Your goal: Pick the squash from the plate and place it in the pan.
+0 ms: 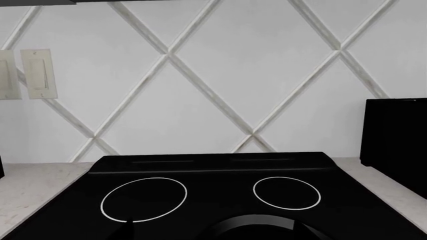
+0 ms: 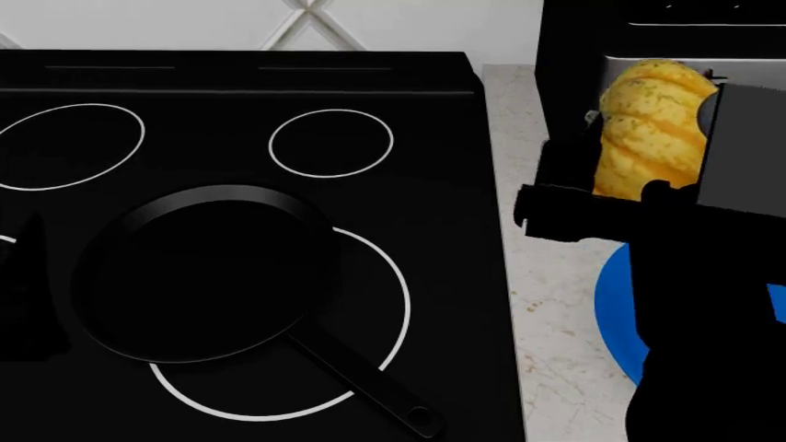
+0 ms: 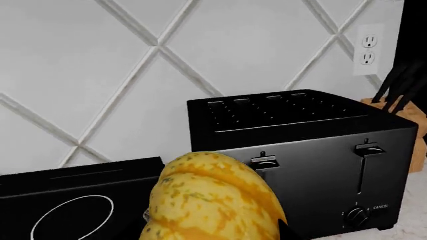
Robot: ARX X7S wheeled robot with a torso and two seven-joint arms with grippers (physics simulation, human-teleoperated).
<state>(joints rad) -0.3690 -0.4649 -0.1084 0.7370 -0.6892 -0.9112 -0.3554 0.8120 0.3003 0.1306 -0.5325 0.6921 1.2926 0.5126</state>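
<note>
The yellow-orange striped squash [image 2: 645, 124] is clamped between my right gripper's [image 2: 651, 147] fingers and hangs in the air above the blue plate [image 2: 614, 304], in front of the toaster. In the right wrist view the squash [image 3: 210, 200] fills the space between the jaws. The black pan [image 2: 202, 276] sits on the stove's front burner, its handle [image 2: 368, 387] pointing front-right; it holds nothing. My left gripper [image 2: 22, 295] is a dark shape just left of the pan. It is open and empty, with the pan's rim [image 1: 267, 222] showing between its fingertips [image 1: 127, 231].
A black toaster [image 3: 300, 150] stands behind the plate on the speckled counter [image 2: 553, 313]. A knife block [image 3: 407, 115] and a wall outlet [image 3: 368, 50] are to its right. The black cooktop [image 2: 246, 74] has white burner rings. Light switches [image 1: 37, 74] hang on the tiled wall.
</note>
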